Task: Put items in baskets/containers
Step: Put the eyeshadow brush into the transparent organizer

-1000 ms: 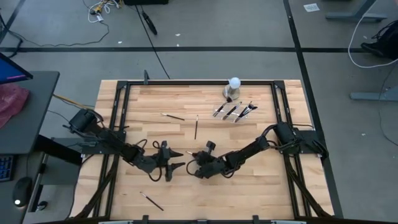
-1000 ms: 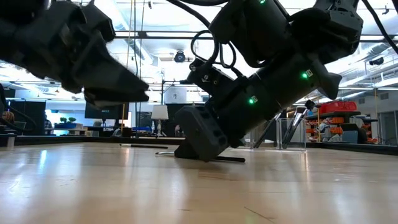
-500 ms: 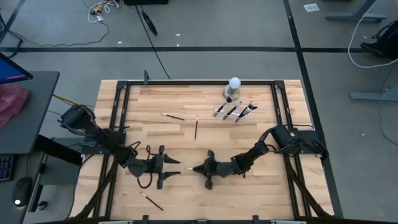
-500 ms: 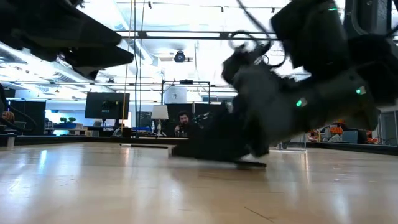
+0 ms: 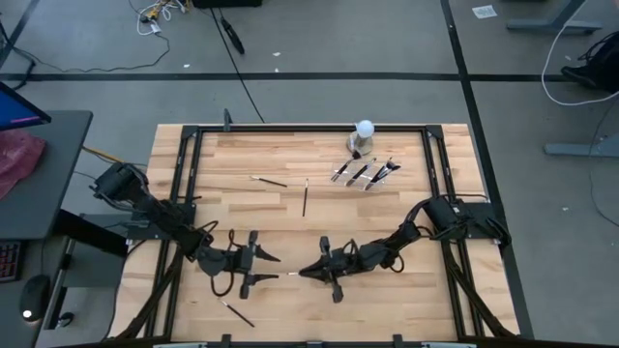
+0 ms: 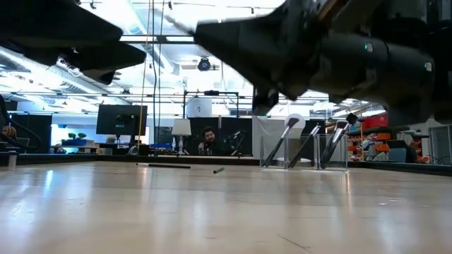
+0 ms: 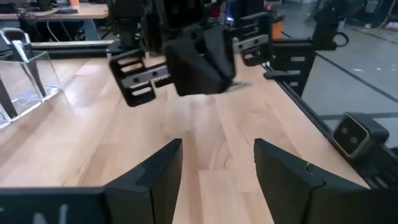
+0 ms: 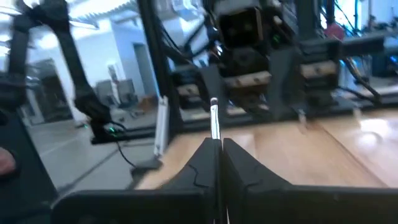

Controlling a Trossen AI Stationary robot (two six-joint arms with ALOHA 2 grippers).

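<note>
Right, handover step: right gripper (image 5: 303,273) is pinched shut on a brush (image 8: 214,122).
Your left gripper (image 5: 274,267) faces it, spread and empty; tray (image 5: 368,175) sits far side, so carry there.

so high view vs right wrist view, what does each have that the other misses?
High only: the clear tray holding several brushes near the white ball, plus three loose brushes: and at the near edge.
Right wrist only: a close-up of the right gripper shut on a thin brush that sticks out past its fingertips.
Both: the two grippers facing each other, the left gripper open, over the wooden table.
</note>
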